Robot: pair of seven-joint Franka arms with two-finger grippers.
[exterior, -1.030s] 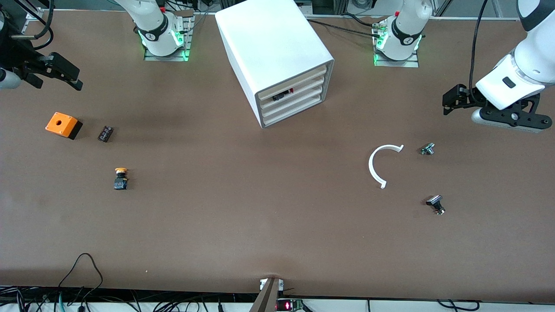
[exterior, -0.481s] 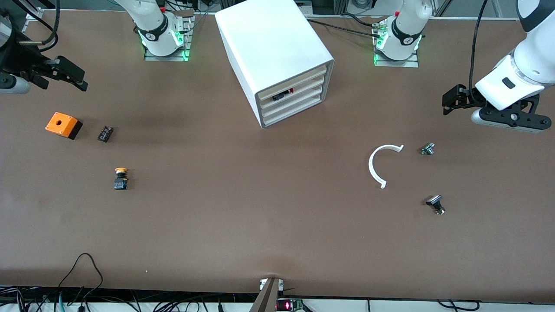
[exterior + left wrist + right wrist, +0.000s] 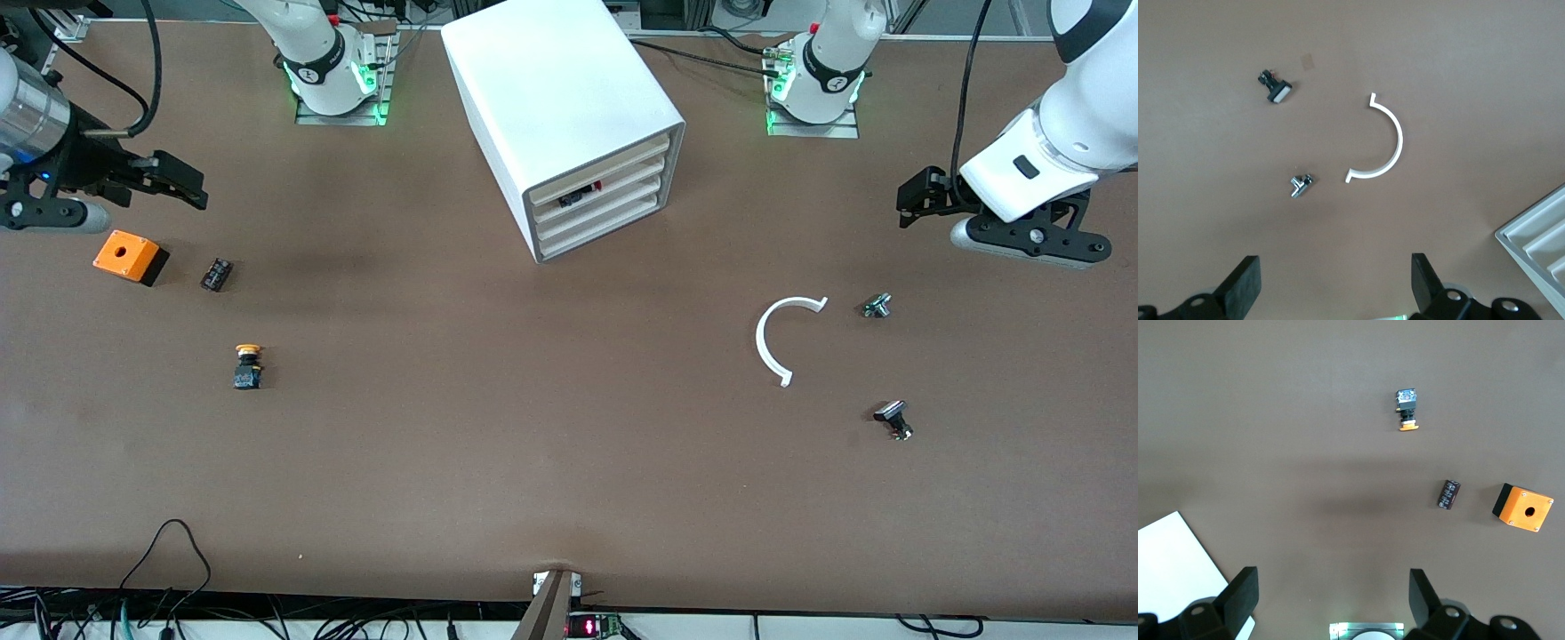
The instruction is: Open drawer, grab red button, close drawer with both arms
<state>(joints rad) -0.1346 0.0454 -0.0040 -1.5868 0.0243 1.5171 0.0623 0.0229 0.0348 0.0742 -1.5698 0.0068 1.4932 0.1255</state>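
no legible writing, drawer [image 3: 594,189] shut

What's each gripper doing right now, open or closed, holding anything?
Left gripper: open, empty, up over the left arm's end of the table.
Right gripper: open, empty, above the table near the orange box.

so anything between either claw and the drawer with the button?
Nothing visible. Bare table lies between the cabinet and both open claws: left claw up at its end, right claw over the orange box. The button sits inside the drawer, which is shut.
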